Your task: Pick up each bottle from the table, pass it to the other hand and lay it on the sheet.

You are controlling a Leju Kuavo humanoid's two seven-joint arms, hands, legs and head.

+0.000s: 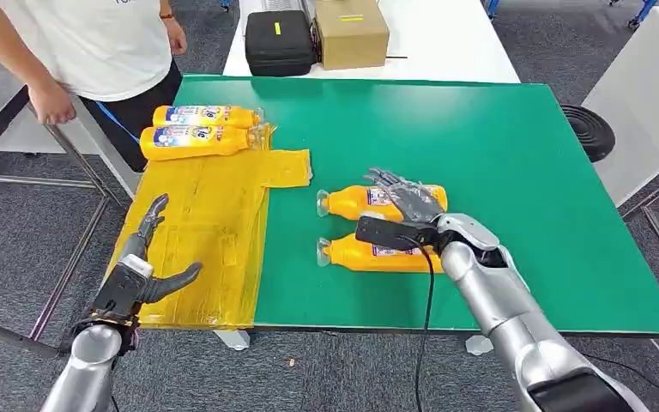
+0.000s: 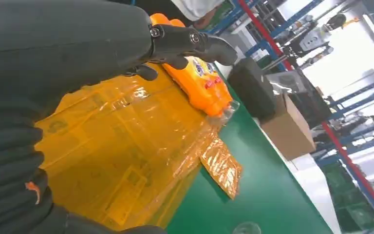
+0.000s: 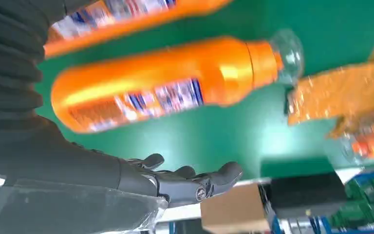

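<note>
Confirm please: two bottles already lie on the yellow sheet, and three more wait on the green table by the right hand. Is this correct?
Not quite. The head view shows two bottles on the green table by the right hand, not three. Two bottles do lie on the yellow sheet.

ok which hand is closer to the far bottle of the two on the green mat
Right. The right hand hovers open over that bottle; the left hand is off over the yellow sheet.

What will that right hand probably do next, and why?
Probably lower and close its fingers around the farther bottle on the green table. The right hand hovers open just above it, holding nothing, while the left hand waits open over the yellow sheet.
</note>
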